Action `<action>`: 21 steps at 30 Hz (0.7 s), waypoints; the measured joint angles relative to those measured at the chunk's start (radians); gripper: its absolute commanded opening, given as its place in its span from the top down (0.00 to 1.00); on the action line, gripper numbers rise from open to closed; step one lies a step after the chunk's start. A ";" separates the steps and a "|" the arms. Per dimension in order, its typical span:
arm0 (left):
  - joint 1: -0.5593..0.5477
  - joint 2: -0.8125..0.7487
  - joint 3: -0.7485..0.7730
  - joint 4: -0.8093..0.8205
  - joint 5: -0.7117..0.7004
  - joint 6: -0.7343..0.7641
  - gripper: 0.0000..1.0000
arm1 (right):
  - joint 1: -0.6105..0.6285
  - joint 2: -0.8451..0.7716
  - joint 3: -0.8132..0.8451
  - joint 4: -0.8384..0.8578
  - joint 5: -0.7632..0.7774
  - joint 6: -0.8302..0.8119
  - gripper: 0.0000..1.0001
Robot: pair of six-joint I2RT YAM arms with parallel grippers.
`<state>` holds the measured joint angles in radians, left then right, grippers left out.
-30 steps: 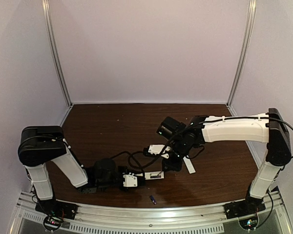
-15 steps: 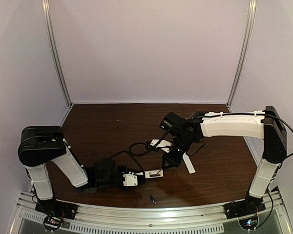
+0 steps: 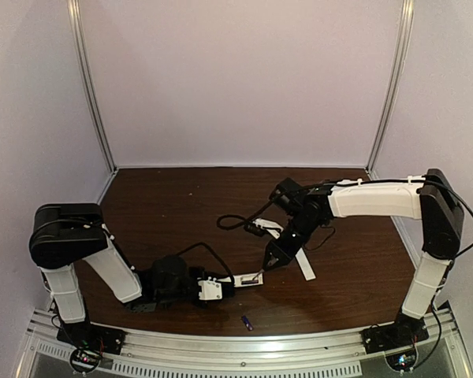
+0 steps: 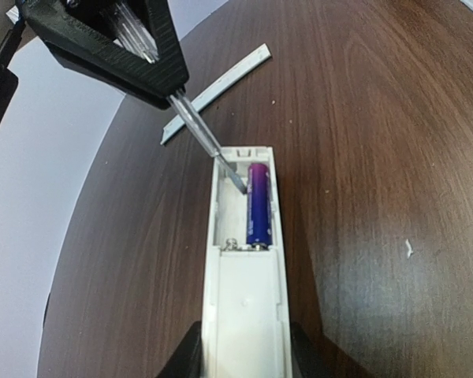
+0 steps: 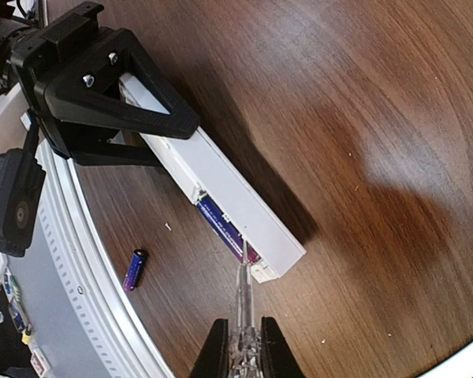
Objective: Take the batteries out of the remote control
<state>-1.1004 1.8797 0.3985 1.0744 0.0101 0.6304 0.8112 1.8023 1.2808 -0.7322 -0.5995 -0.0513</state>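
My left gripper (image 4: pixel 244 356) is shut on the white remote control (image 4: pixel 244 291), holding it flat just above the table; it shows in the top view (image 3: pixel 244 279). The open bay holds one blue-purple battery (image 4: pixel 258 205) on its right side; the left slot is empty. My right gripper (image 5: pixel 240 346) is shut on the clear-handled screwdriver (image 5: pixel 243 291), whose tip sits in the bay beside the battery (image 5: pixel 225 228). A second battery (image 5: pixel 134 269) lies loose on the table near the front edge (image 3: pixel 247 322).
The flat white cover strip (image 3: pixel 305 267) lies on the table right of the remote, under the right arm, and shows in the left wrist view (image 4: pixel 221 87). A metal rail (image 3: pixel 244 346) runs along the table's front edge. Black cables hang from the right wrist.
The right wrist has swung and tilted the screwdriver down to the left, keeping its tip at the remote's bay. The left arm, remote and loose battery have not moved.
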 measured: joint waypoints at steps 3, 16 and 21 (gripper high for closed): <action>0.000 0.000 0.000 0.000 -0.002 0.000 1.00 | -0.012 0.000 -0.018 0.023 -0.037 0.042 1.00; 0.000 0.000 0.000 0.006 -0.001 0.000 1.00 | -0.044 -0.024 -0.119 0.171 -0.122 0.162 1.00; 0.000 0.000 0.000 0.018 0.000 0.000 1.00 | -0.044 -0.050 -0.136 0.192 -0.113 0.175 1.00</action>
<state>-1.1007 1.8797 0.3988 1.0927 0.0097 0.6304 0.7670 1.7527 1.1450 -0.5407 -0.7124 0.1238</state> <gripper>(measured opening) 0.303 0.105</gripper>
